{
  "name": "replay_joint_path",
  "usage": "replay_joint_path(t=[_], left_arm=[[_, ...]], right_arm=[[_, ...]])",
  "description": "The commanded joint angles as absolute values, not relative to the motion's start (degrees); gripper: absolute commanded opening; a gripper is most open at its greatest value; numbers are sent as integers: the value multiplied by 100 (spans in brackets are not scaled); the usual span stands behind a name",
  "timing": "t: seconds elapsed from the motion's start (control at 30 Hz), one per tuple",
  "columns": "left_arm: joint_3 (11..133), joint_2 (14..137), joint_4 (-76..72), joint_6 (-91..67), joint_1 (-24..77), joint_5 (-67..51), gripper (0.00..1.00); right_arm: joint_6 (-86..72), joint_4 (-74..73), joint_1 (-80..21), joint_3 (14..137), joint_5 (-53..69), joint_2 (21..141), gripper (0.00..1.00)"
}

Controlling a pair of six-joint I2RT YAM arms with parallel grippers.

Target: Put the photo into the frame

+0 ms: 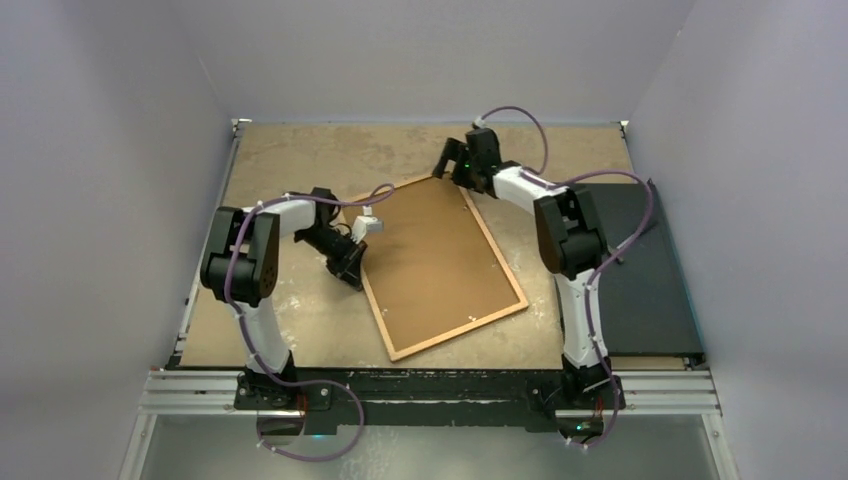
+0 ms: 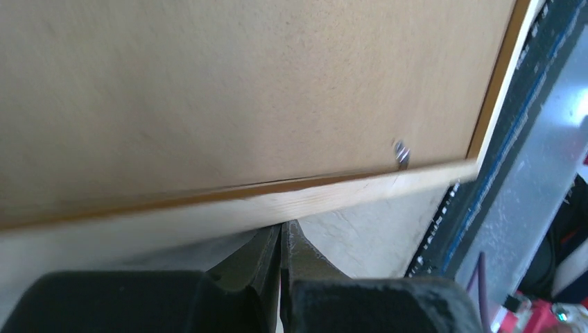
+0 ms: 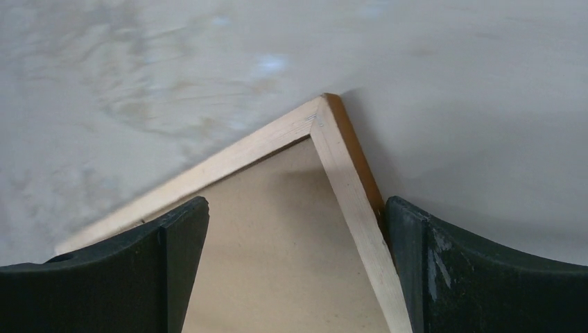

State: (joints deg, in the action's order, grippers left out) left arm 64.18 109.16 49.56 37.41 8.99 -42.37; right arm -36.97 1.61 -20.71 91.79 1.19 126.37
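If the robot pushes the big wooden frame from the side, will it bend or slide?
It would probably slide as one stiff piece: the frame lies flat on the table and its rails look straight. The thin rails suggest it is light, so it might swivel easily.

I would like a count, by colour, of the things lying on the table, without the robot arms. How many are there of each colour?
Orange-brown frame: 1
Brown backing board, lying inside the frame: 1
Black slab: 1
Dark hammer, lying on the slab: 1
Total: 4
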Motion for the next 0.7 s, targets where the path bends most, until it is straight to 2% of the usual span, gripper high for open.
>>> replay_joint_path(t=[0.0,0.2,0.3,0.37,0.47,0.6,0.67], left_arm=[[6239,10951,4928,4245,1212,-4146,0],[6226,10998,5020,4283,1554,-4325,4],[6417,11002,5498,4501,1610,-4470,15],[6622,10948,5997,4743,1566,-4451,28],[7103,10755,6935,5318,1226,-4524,41],[8043,10686,8198,6058,470,-4532,47],[8461,10627,8194,6012,101,-4361,48]], right_arm=[[-3782,24,-2902,10344,1403,13156,99],[-3907,187,-3249,10780,2133,13631,99],[-3841,83,-3261,10757,2280,13595,99],[-3688,11,-3237,10682,2112,13398,99],[-3448,-116,-3180,10618,1724,13108,99],[-3274,-402,-3114,10720,1478,13025,99],[-3253,-412,-3111,10619,1284,12921,99]])
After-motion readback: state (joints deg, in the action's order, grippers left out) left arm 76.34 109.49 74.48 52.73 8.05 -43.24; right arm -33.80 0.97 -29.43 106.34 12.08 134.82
